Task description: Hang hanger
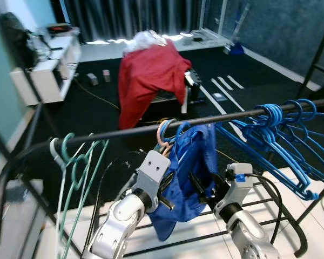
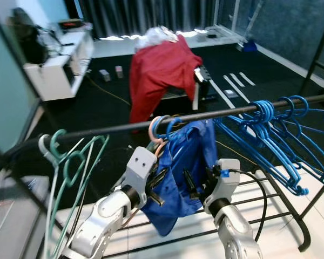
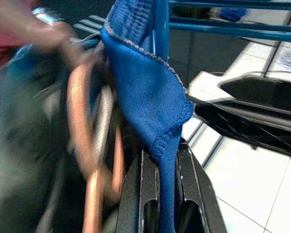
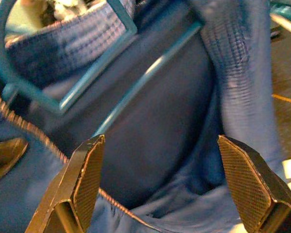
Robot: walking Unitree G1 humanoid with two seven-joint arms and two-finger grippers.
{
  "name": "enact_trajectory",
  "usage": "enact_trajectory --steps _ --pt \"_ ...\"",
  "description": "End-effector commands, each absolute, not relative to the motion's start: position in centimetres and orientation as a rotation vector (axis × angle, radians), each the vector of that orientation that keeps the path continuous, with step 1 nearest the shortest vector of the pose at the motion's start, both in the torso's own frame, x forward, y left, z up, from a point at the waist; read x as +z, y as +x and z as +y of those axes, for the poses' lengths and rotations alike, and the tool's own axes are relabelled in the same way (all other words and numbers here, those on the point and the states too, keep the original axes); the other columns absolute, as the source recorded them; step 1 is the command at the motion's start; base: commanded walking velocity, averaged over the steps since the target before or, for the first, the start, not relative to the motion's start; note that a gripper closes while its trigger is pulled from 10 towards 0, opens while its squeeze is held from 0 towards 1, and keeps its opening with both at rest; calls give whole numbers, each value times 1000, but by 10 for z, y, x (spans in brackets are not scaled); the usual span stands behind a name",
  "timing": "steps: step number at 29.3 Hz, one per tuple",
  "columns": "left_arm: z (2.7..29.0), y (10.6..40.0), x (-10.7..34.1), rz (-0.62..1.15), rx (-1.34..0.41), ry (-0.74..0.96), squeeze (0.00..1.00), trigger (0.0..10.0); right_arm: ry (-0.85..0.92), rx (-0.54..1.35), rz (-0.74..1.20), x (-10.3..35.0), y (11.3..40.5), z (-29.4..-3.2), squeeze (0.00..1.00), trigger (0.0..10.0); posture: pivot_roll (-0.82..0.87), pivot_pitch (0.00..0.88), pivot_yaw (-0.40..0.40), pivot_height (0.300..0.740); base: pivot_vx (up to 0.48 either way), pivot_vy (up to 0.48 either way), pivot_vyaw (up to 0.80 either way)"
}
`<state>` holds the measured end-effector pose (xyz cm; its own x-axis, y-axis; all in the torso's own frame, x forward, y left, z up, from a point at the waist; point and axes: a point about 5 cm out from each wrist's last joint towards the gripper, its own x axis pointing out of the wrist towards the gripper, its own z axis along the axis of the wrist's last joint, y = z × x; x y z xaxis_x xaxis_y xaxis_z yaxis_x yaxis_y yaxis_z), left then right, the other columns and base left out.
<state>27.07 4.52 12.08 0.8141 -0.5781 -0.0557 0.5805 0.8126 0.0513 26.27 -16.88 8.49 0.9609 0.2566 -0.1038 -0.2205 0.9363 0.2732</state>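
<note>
A red cloth drapes over something on the dark floor, well beyond the jaws. A white cabinet stands far off to their left, against dark curtains. White floor tiles lie below the jaws.

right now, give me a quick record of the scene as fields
rail: black metal clothes rail across the view
garment: blue knitted garment on a blue hanger, hook not yet over the rail
left gripper: shut on the garment's edge
right gripper: open, fingers either side of the fabric
other hangers: green wire hangers to the left, blue plastic hangers to the right
background: red cloth draped on furniture
</note>
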Motion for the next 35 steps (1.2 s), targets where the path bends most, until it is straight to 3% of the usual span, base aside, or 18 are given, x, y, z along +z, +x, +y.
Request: enact_trajectory --steps 1,15,34,35 --pt "45 274 128 14 -607 41 0 10000 260 243 148 83 262 -168 0 10000 -68 0 53 740 480 0 0" --pt "36 259 132 36 -652 -39 0 10000 259 244 150 83 263 -169 0 10000 -64 0 48 740 34 0 0" --pt "32 242 106 281 -651 87 0 10000 257 249 159 81 264 -169 0 10000 -59 0 40 740 0 0 0" --pt "32 236 106 289 -708 67 196 10000 257 250 160 81 264 -169 0 10000 -56 0 39 740 0 0 0"
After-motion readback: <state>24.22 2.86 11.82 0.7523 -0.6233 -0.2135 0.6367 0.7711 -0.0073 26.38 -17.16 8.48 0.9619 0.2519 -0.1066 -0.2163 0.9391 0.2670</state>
